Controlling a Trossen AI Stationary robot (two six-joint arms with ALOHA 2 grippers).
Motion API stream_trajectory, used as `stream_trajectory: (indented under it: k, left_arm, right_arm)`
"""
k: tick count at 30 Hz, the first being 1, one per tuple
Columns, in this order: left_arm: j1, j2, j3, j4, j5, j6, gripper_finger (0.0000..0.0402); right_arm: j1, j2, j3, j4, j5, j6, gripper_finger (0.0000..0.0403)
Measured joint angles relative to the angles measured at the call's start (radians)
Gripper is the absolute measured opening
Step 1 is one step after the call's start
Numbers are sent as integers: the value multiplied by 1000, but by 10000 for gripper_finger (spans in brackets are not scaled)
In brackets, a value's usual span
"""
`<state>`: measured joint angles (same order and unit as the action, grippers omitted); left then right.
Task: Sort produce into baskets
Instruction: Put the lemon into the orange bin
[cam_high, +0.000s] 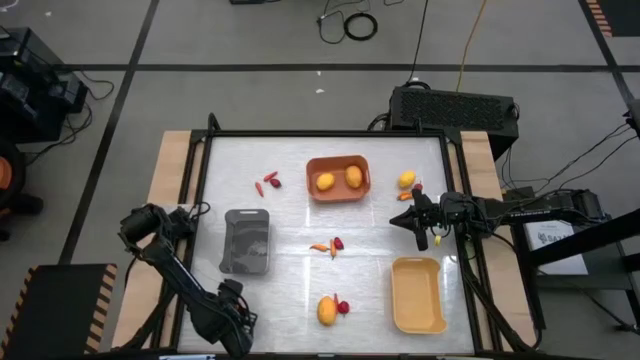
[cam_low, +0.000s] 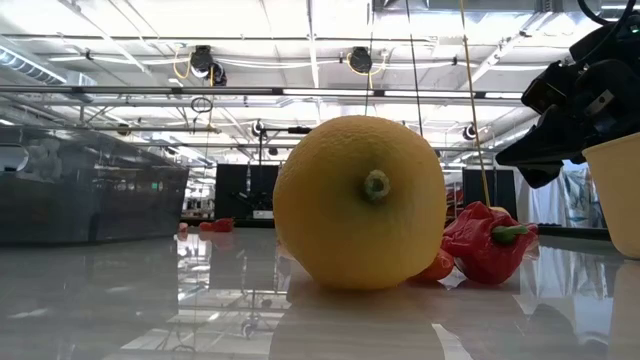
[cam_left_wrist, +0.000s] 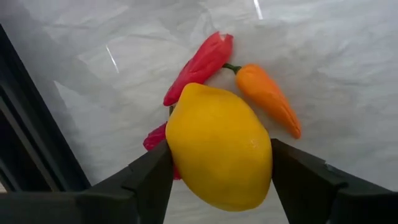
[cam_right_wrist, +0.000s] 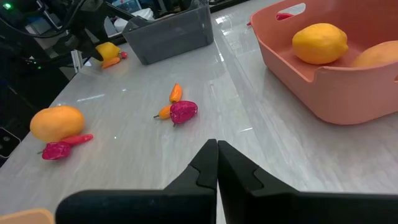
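Nearest, at the table's front left corner, the left gripper (cam_left_wrist: 221, 149) straddles a yellow fruit (cam_left_wrist: 217, 155). Its fingers (cam_left_wrist: 149, 180) stand apart, close against the fruit's flanks, and a firm squeeze does not show. The fruit's long axis slants across the gap between them. Beyond it lie a red chili (cam_left_wrist: 202, 62) and an orange chili (cam_left_wrist: 268, 99), stem ends meeting and tips pointing apart. The fruit covers part of a separate red pepper (from above the arm hides this whole cluster).

Also at the front, another fruit (cam_low: 360, 200) turns its stem dimple at the low camera, so its long axis runs front to back. Just beside it is a red piece (cam_low: 487, 243); an orange bit between them is too hidden to name.

The yellow basket (cam_high: 417, 325) sits front right and the grey basket (cam_high: 247, 215) mid-left, both lengthwise front to back. At mid-table the right gripper (cam_high: 420, 222) hangs with its fingers pressed together, holding nothing, near the right edge.

Farthest, the orange basket (cam_high: 338, 195) lies crosswise, holding two fruits (cam_high: 325, 182).
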<state>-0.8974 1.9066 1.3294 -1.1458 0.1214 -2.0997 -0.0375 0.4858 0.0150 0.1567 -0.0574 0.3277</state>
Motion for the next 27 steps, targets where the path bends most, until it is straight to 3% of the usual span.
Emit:
stream_trajectory:
  k: [5, 11, 17, 19, 22, 27]
  left_arm:
    - [0, -57, 30, -19, -74, 12, 243]
    - [1, -160, 66, -10, -252, 29, 242]
    - [39, -231, 96, -9, -676, 147, 242]
    - [94, -236, 96, -11, -725, 221, 242]
    - [210, -234, 90, 9, -707, 385, 242]
    - [439, -234, 82, 239, -699, 855, 242]
  right_arm:
    - [0, 0, 0, 1, 0, -7, 0]
    - [0, 0, 0, 0, 0, -11, 0]
    - [0, 0, 0, 1, 8, -34, 0]
    - [0, 0, 0, 7, 10, -44, 0]
    - [0, 0, 0, 25, 10, -58, 0]
    - [0, 0, 0, 42, 10, -83, 0]
